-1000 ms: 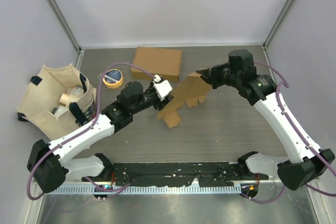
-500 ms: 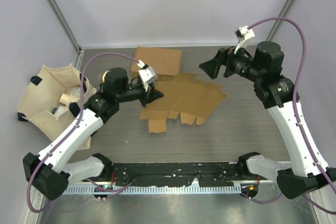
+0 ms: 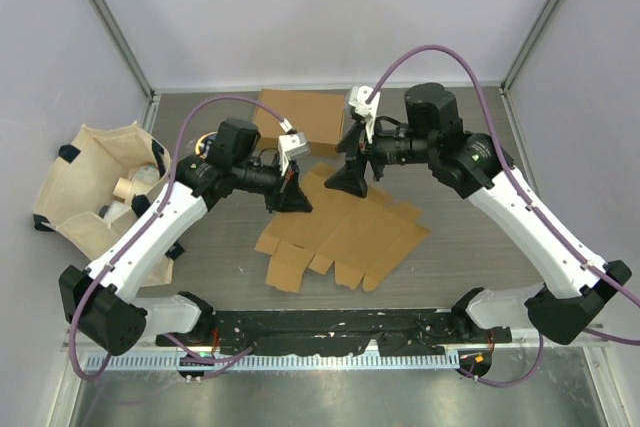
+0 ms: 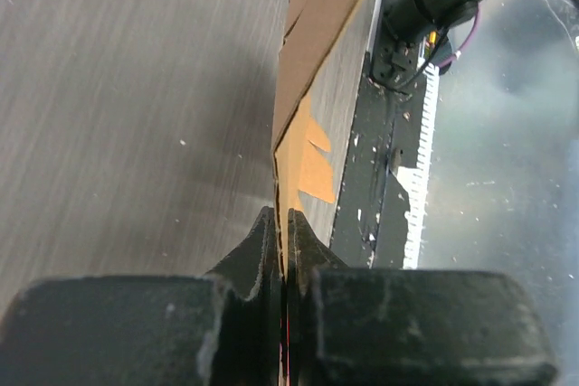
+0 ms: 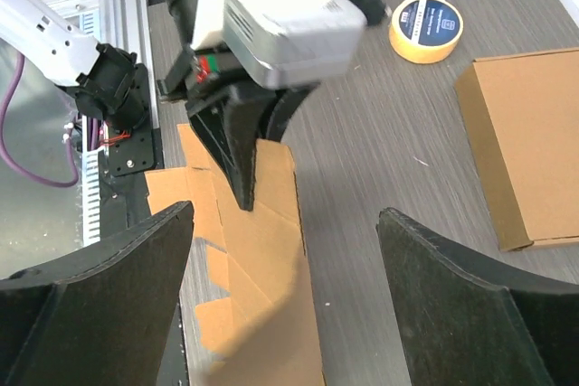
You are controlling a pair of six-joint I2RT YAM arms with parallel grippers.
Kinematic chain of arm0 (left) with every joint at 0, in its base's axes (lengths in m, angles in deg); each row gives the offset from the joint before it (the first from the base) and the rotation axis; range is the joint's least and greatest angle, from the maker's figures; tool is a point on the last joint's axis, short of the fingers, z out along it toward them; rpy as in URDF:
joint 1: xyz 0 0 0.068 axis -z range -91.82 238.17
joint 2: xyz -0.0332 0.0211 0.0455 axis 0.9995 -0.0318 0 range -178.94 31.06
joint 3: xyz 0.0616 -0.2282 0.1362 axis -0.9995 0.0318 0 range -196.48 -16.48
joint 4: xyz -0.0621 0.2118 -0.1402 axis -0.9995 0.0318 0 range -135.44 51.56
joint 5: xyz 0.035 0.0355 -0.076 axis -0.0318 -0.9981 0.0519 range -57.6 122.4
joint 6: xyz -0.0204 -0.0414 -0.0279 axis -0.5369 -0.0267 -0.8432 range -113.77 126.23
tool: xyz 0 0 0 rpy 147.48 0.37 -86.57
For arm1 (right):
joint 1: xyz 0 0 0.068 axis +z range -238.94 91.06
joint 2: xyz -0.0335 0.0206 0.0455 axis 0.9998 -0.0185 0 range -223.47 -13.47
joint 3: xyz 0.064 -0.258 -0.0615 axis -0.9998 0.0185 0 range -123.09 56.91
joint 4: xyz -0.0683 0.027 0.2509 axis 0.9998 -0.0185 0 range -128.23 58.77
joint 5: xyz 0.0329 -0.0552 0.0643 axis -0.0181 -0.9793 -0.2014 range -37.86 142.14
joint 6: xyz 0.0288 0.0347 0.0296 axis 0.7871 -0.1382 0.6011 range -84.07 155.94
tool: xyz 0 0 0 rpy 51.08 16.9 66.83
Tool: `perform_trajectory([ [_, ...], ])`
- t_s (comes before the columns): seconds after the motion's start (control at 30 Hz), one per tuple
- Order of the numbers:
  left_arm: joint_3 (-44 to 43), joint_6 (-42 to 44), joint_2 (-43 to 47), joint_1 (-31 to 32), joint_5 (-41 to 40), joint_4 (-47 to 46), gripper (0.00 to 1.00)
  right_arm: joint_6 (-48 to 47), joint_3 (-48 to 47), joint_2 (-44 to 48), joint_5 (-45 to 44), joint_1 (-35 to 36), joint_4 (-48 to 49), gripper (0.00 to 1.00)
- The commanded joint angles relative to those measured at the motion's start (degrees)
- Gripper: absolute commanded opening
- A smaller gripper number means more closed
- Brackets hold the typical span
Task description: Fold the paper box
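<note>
Two grippers meet over one flat blank (image 3: pixel 340 237), which hangs unfolded above mid-table (image 3: pixel 470 257).

Left gripper (image 4: pixel 282 223): jaws closed on the blank's rear-left edge, with the cardboard pinched between the fingers.

Right gripper (image 5: pixel 285 214): jaws spread wide and holding nothing. It hangs above the blank's rear edge, just beside the left gripper.

Closed box (image 3: pixel 300 117): at the rear, behind the blank.

Tape (image 5: pixel 425 27): left of the closed box.

Bag (image 3: pixel 95 192): far left.

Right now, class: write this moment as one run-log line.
left claw: shut on cardboard blank, at its edge | right claw: open, empty, facing left claw | cardboard blank: unfolded
</note>
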Motion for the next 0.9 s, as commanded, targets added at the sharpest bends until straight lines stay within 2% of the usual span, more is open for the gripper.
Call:
perform_trajectory([
  [0.0, -2.71, 0.89, -0.48, -0.27, 2.89, 3.05, 0.00, -1.38, -4.36, -1.60, -3.87, 1.41, -2.16, 0.86],
  [0.13, -1.83, 0.36, 0.75, -0.27, 3.15, 2.00, 0.00, -2.34, -4.54, -4.42, -0.38, 1.68, -3.67, 0.76],
  [0.17, -1.83, 0.45, 0.84, -0.27, 3.67, 1.82, 0.00, -2.43, -4.63, -4.94, 0.16, 1.85, -3.85, 0.69],
  [0.23, -1.92, 0.28, 0.93, -0.18, 4.38, 2.26, 0.00, -2.26, -4.89, -6.88, 0.52, 2.03, -4.11, 0.63],
  [0.37, -2.27, 0.19, 0.93, -0.18, 5.35, 2.96, 0.00, -1.03, -3.67, -8.11, 1.74, 2.03, -1.14, 0.59],
  [0.4, -2.35, 0.27, 0.84, -0.09, 5.44, 3.57, 0.00, 0.72, -3.58, -8.29, 2.27, 2.38, 0.61, 0.54],
  [0.43, -2.44, 0.27, 0.84, -0.18, 5.61, 3.75, 0.00, 1.95, -3.49, -8.64, 2.97, 2.29, 1.59, 0.44],
  [0.47, -2.70, 0.10, 0.84, -0.18, 5.79, 3.75, 0.00, 3.53, -3.05, -8.55, 3.85, 2.38, 4.12, 0.27],
  [0.5, -2.79, -0.60, 1.36, -0.18, 5.70, 3.06, 0.03, 7.29, -2.44, -8.21, 3.86, 2.38, 5.80, 0.21],
  [0.53, -2.62, -2.52, 1.89, -0.27, 2.65, 1.66, 0.13, 9.50, -0.08, -7.42, 2.47, 2.29, 7.64, 0.13],
  [0.57, -1.40, -7.15, 2.94, -0.53, -0.33, -0.18, 0.30, 12.31, 1.42, -5.41, 0.36, 2.38, 9.75, 0.01],
  [0.6, -0.17, -10.42, 5.56, -1.06, -2.89, -4.55, 0.70, 14.94, 3.00, -4.08, -2.09, 2.03, 13.51, 0.01],
  [0.63, 1.15, -13.15, 7.76, -2.02, -8.31, -6.68, 0.77, 20.63, 5.54, -2.94, -7.08, 0.99, 15.03, 0.01],
  [0.7, 8.08, -22.86, 12.42, -6.58, -11.95, -15.61, 0.86, 25.67, 8.19, 0.75, -8.79, -1.04, 19.15, 0.01],
  [0.73, 10.63, -25.54, 17.66, -8.25, -14.23, -17.67, 0.90, 32.39, 11.42, 2.07, -11.67, -2.70, 20.39, 0.01],
  [0.77, 15.35, -28.44, 19.98, -11.05, -17.73, -19.78, 0.92, 35.16, 13.54, 4.00, -10.39, -6.63, 22.41, 0.01],
  [0.87, 23.62, -35.92, 27.63, -13.97, -20.13, -27.60, 0.96, 45.43, 22.68, 9.37, -2.15, -15.42, 32.95, 0.01],
])
